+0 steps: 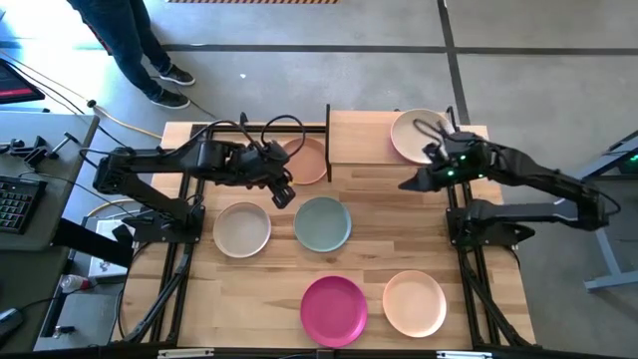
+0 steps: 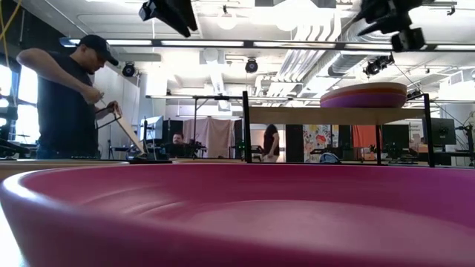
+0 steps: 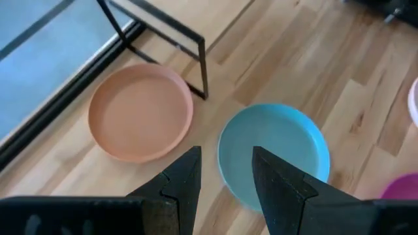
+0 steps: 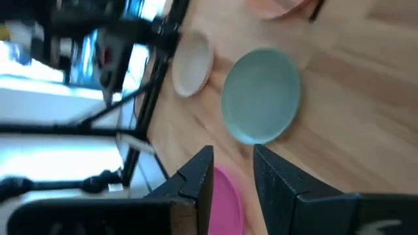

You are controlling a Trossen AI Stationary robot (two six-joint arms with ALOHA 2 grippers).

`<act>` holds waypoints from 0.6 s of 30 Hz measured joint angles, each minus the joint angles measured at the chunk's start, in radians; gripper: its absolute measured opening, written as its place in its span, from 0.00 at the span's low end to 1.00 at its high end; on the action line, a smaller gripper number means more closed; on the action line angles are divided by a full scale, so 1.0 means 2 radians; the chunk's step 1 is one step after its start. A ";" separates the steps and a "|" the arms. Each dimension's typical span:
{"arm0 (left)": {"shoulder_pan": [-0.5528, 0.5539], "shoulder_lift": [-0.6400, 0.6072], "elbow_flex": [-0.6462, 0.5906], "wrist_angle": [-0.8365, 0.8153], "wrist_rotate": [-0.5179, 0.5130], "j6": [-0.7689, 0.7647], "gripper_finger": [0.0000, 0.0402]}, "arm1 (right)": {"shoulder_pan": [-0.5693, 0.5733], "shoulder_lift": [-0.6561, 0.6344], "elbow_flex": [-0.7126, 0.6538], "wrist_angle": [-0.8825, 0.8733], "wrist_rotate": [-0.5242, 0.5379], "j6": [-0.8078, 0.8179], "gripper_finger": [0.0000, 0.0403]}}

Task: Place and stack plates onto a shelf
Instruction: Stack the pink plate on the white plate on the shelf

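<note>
The left tool (image 1: 282, 192), fingers apart and empty, hangs left of centre between the peach plate (image 1: 308, 161) and the grey-teal plate (image 1: 322, 223) on the bench (image 1: 478, 329). It should probably drop squarely over one rim before closing. The right tool (image 1: 410, 184), also apart and empty, is moving beside the shelf (image 1: 359, 138), centre-right.
</note>
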 joint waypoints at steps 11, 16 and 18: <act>0.000 0.008 0.000 -0.008 0.022 0.007 0.31 | 0.141 0.117 0.000 0.022 0.037 0.021 0.22; 0.000 0.008 0.000 -0.008 0.024 0.025 0.31 | 0.206 0.173 0.000 0.057 0.079 0.069 0.22; 0.000 0.008 0.000 -0.008 0.030 0.043 0.31 | 0.230 0.195 0.000 0.078 0.094 0.077 0.22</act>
